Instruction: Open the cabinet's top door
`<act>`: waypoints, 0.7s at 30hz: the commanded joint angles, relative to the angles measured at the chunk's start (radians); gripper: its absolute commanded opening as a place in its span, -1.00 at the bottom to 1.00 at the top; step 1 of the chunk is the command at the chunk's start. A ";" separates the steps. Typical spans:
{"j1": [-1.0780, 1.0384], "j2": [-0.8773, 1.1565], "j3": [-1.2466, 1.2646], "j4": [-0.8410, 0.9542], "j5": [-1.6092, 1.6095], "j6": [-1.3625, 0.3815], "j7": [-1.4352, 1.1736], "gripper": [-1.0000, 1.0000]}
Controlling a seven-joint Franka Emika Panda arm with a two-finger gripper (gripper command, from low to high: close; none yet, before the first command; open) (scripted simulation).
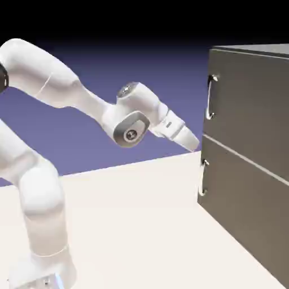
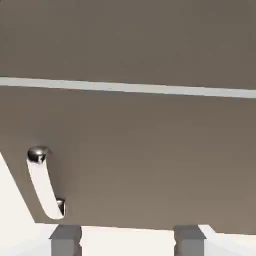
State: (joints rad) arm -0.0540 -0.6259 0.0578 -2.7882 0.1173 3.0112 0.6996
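cabinet (image 1: 248,130): looks boxy and dark grey in the exterior view, browner in the hand view; faces the jaws with two flat panels, one above the other; stands on the pale table (image 1: 141,231).
top door (image 1: 254,101): flat, plain and dark, with a faint sheen; sits shut, level with the lower panel (image 1: 242,209) beneath.
top handle (image 1: 209,99): slim, silver and curved, fixed upright near the top door's edge on the exterior view's left.
pale seam (image 1: 242,157): runs straight and thin between the two panels.
top door from the jaws: lies ahead and higher up, apart from them; fills the band over the pale seam in the hand view.
top handle from the jaws: sits above them and toward the exterior view's right; falls outside the hand view.
lower handle (image 2: 45,187): silver and curved like the upper one; lies lower than the jaws and just beyond them in the exterior view; shows above the left-hand fingertip (image 2: 66,242) in the hand view, leaning slightly.
gripper (image 2: 128,241): spread open, holding nothing, with bare space between the two grey tips.
arm (image 1: 93,104): reaches from the exterior view's left, with the hand (image 1: 182,135) tilted downward toward the cabinet.
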 commanded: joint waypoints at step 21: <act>-0.513 -0.435 0.450 0.170 0.914 -0.201 -0.323 0.00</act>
State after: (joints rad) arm -0.5673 -1.0607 0.5075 -2.6185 1.0308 2.8106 0.3768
